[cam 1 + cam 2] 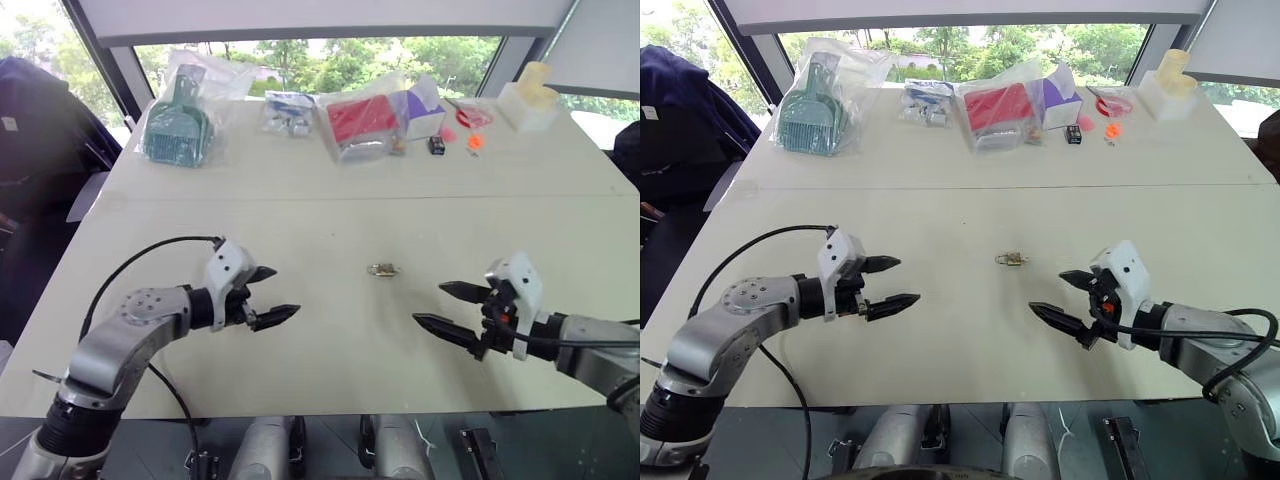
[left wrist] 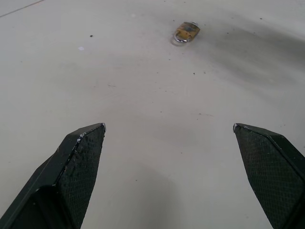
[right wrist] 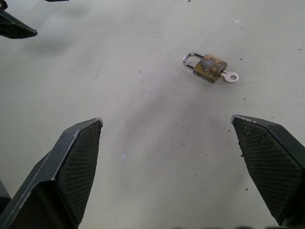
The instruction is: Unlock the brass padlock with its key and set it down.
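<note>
Padlock (image 3: pixel 209 68) is lying flat on the pale table (image 1: pixel 330 330), roughly midway between the two grippers and a bit further out, touching neither. Body is a small blocky brass rectangle, pretty tarnished and blotchy, with a thin silvery loop at one end. The right wrist view is the handy one: it shows a small silver key (image 3: pixel 230 76) sticking out of the end opposite the loop, round head with a hole in it. From the head cameras the lock is just a tiny glint, and in the left wrist view I can't make out the key at all. No readable lettering on the lock.

Left gripper (image 1: pixel 268 296) and right gripper (image 1: pixel 448 307) both hover over the table with fingers spread wide, nothing in them. Fingers (image 2: pixel 78 162) are black, tapered to points, with a cross-hatched grippy pattern on the inner faces.

Tabletop is matte, speckled with little dark flecks. Along the far edge sit crinkly clear plastic bags (image 1: pixel 355 125).
</note>
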